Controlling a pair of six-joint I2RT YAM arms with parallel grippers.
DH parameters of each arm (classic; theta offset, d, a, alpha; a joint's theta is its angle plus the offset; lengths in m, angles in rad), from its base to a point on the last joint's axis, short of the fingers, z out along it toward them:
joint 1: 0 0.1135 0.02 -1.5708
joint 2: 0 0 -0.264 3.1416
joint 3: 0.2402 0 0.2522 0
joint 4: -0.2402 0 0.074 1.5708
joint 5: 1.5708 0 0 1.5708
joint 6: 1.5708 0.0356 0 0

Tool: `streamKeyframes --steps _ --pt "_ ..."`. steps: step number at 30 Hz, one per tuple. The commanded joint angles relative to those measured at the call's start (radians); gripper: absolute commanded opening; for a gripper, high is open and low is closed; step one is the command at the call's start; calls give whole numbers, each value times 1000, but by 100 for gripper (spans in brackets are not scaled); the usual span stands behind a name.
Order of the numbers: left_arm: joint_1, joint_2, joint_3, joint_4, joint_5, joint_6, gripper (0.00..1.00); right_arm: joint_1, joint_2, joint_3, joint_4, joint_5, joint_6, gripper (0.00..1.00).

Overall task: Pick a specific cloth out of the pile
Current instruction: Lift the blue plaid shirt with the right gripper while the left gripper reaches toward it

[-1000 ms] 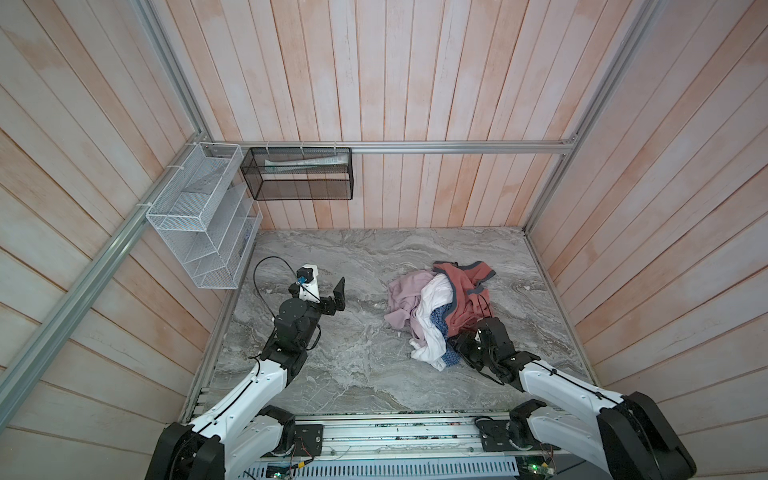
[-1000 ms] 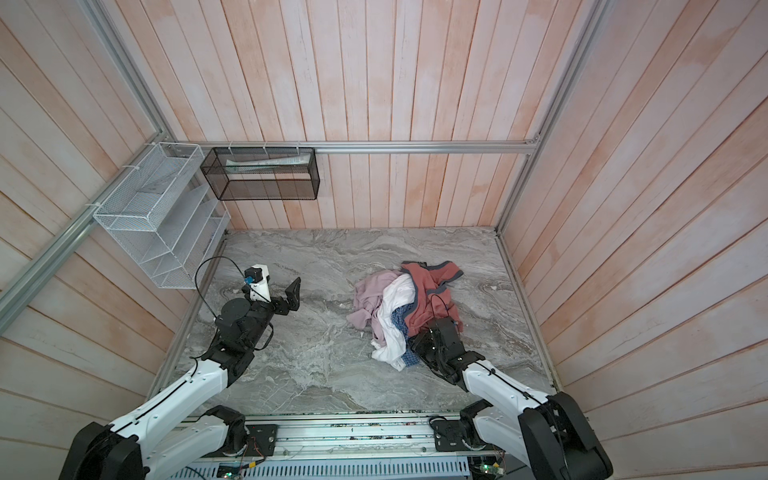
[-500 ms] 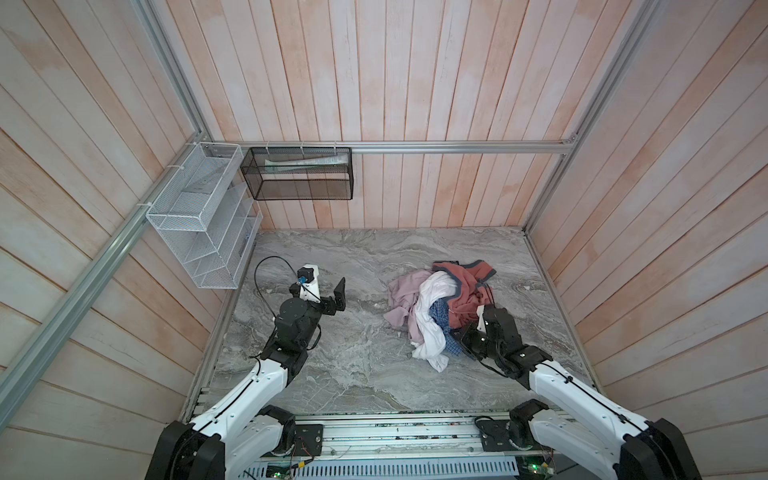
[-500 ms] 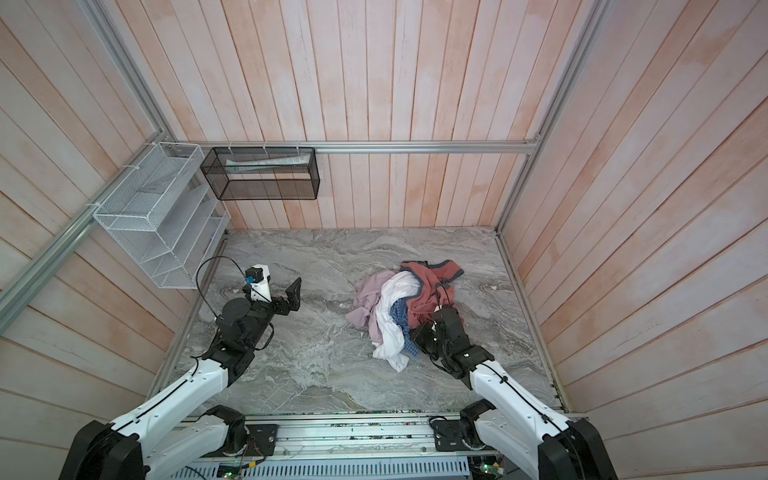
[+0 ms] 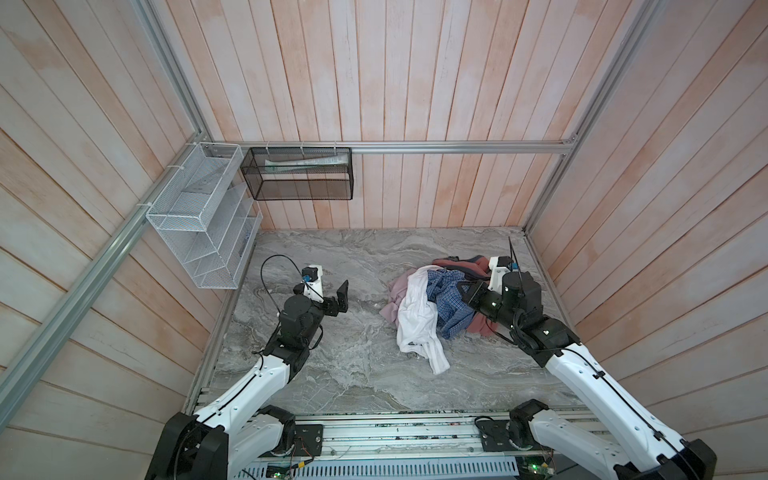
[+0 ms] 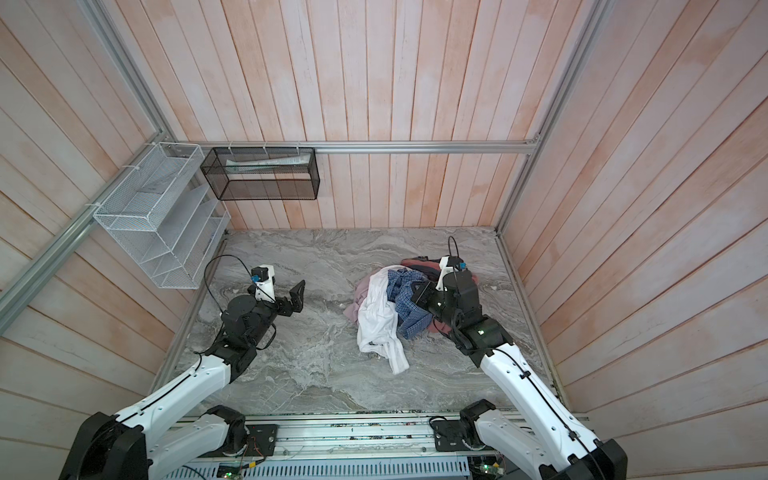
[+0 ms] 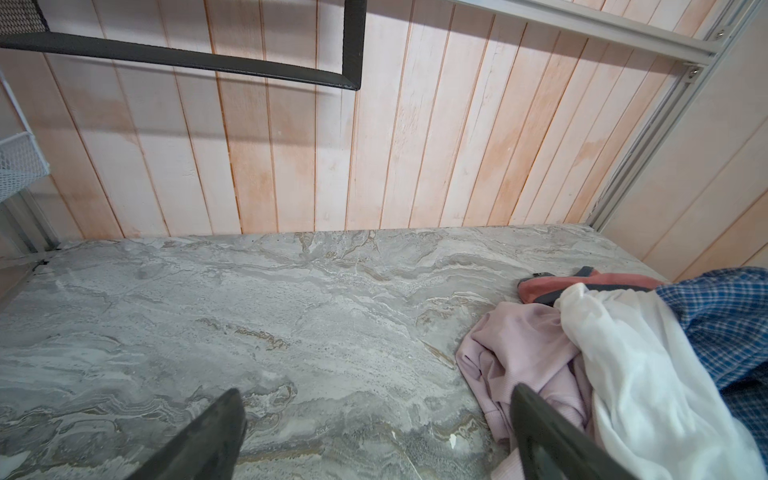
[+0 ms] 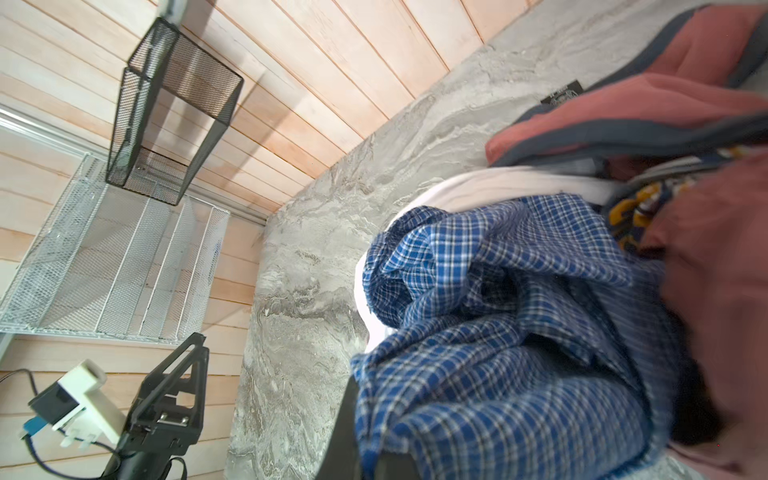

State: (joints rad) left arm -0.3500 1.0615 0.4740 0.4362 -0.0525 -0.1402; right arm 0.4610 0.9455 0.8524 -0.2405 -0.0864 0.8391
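Now: right tool clenched on the checked shirt, left tool idle

Read from left to right across both top views. My left tool (image 7: 376, 395) hangs released, jaws spread wide, over bare table (image 5: 353, 365) and well apart from the pile (image 6: 376, 320). I judge it is parked there to keep the working side free.

The pile lies on the right half of the table. A pale pink garment (image 5: 395, 291) forms its left edge, with a white garment (image 5: 415, 320) draped beside it. Next comes the cloth (image 5: 446, 301), blue-and-white checked, between the white one and the rust-red garment (image 5: 480, 266).

My right tool (image 5: 464, 290) is clenched on a raised fold of the cloth near the pile's top. It reaches in from the right. In the right wrist view only checked fabric seems to run into the jaws, so I judge the neighbours are not pinched.
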Motion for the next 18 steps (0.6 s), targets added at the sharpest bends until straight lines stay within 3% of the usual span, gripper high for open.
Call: streamKeyframes --steps 1,13,18 --pt "-12 11 41 -16 32 -12 100 37 0 82 1 52 -94 0" --pt "-116 49 102 -12 44 34 100 122 39 360 -26 189 -273 0" --pt "-142 85 136 12 135 29 100 136 58 460 5 185 -339 0"
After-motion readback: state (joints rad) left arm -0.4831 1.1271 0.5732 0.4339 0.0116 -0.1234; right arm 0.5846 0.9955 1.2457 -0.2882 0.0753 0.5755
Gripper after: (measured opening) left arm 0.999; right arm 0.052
